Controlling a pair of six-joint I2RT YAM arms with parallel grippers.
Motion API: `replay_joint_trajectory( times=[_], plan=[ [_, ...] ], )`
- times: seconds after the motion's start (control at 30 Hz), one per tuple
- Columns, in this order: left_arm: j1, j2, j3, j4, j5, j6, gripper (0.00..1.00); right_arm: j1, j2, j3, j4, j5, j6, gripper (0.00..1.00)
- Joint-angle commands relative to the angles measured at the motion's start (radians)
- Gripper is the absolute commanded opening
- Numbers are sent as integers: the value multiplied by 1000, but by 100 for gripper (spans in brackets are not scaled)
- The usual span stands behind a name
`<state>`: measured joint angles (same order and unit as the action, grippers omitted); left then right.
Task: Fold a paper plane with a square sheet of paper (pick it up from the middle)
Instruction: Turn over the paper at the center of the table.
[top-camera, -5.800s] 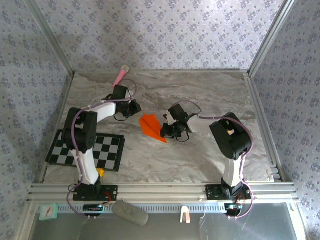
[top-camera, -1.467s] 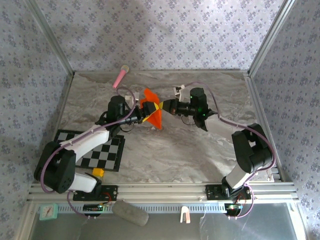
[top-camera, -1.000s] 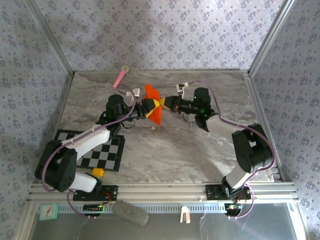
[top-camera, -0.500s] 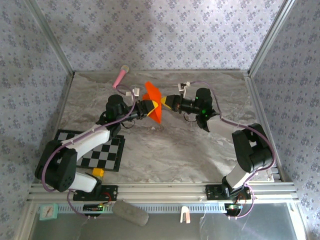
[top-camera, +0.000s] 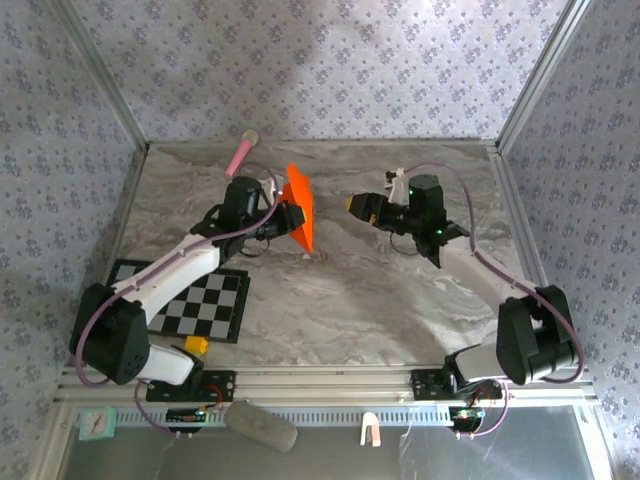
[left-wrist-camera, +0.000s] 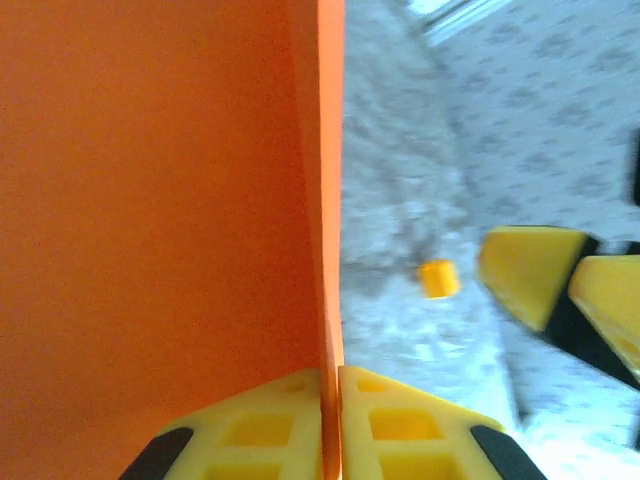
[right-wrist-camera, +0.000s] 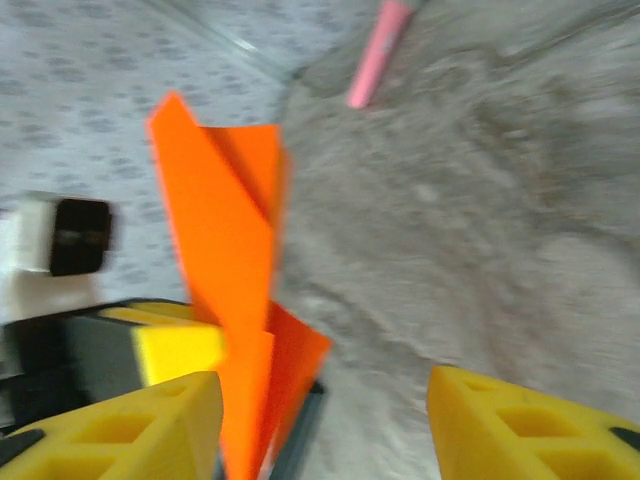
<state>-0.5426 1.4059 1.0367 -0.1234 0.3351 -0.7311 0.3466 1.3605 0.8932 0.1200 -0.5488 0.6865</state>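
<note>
The orange sheet of paper (top-camera: 298, 205), folded into a narrow pointed plane shape, stands on edge above the back middle of the table. My left gripper (top-camera: 282, 216) is shut on its lower part. In the left wrist view both yellow jaws (left-wrist-camera: 331, 400) pinch the paper's edge, and the orange sheet (left-wrist-camera: 160, 200) covers the left half. My right gripper (top-camera: 356, 205) is open, to the right of the paper and apart from it. In the right wrist view the folded paper (right-wrist-camera: 225, 260) hangs just off the left side of my open right gripper (right-wrist-camera: 325, 385).
A pink stick (top-camera: 241, 153) lies at the back left, and shows as the pink stick (right-wrist-camera: 378, 50) in the right wrist view. A black-and-white checkered mat (top-camera: 175, 300) lies front left, with a small yellow block (top-camera: 200, 345) at its near edge. Metal rails border the table.
My right gripper has opened, let go of the paper and drawn back to the right. My left gripper has shut on the paper and now holds it alone.
</note>
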Motion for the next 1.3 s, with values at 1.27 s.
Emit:
replay_joint_trajectory(
  times=[1.27],
  plan=[
    [-342,878,791,-910,-995,286,31,-72,-140,-102,-441,469,-176,64]
  ],
)
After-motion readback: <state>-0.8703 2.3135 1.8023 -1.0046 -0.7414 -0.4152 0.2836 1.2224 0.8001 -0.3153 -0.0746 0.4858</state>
